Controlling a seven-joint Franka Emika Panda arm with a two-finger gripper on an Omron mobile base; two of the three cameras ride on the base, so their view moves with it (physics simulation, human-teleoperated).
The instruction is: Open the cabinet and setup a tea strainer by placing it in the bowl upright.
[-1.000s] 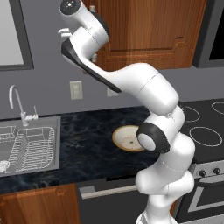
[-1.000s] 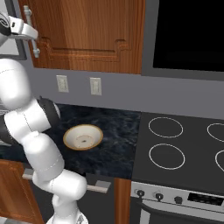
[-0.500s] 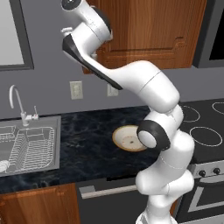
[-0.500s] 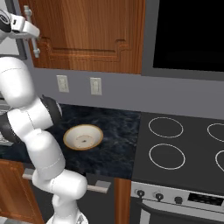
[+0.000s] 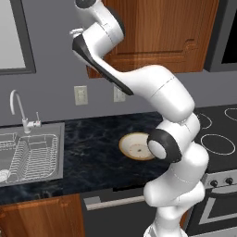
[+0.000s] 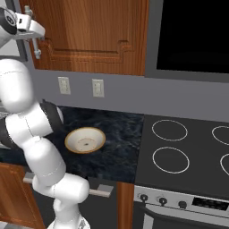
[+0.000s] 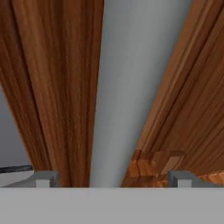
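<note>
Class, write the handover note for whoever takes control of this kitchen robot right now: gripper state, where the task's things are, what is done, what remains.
Gripper: open, up at the cabinet door, its silver bar handle between the fingertips, not yet clamped.
Cabinet: door looks closed.
Bowl: empty, on the dark counter between sink and stove.
Tea strainer: not seen yet, so I cannot tell where it is.
Done: the reach to the handle.
Left: grip, pull the door open, find the strainer, stand it upright in the bowl.

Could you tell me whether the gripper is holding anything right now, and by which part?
It holds nothing: the gripper straddles the cabinet's handle, but its fingertips are wide apart.
</note>
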